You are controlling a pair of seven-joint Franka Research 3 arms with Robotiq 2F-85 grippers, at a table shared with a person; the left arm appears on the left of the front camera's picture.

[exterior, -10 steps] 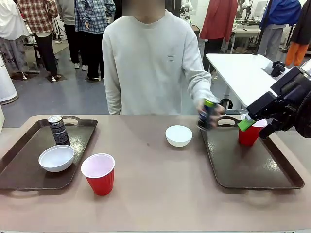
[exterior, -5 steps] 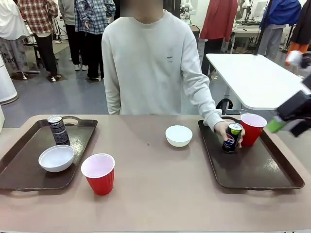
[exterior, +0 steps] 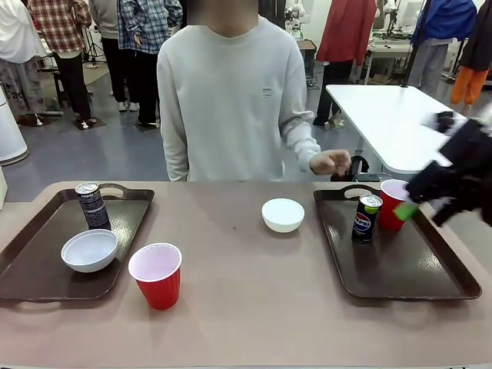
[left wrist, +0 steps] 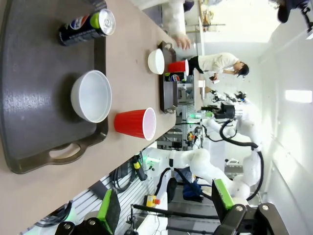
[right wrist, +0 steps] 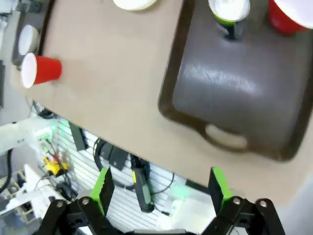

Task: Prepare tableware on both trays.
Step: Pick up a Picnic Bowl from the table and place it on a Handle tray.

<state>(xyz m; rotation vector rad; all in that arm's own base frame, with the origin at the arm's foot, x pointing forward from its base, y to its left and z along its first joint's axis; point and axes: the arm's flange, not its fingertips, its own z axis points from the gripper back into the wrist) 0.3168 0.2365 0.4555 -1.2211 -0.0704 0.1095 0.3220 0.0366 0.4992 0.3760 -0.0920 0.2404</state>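
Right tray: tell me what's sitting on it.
On the right tray, at its far end, a blue can and a red cup stand upright. The right gripper covers the cup's right side in the front view.

The front camera is facing the person [exterior: 231,100] across the worktop [exterior: 246,307]. The left wrist camera is seeing it sideways, from afar; the right is looking down over a tray [right wrist: 234,93]. All are showing the blue can [exterior: 366,218].
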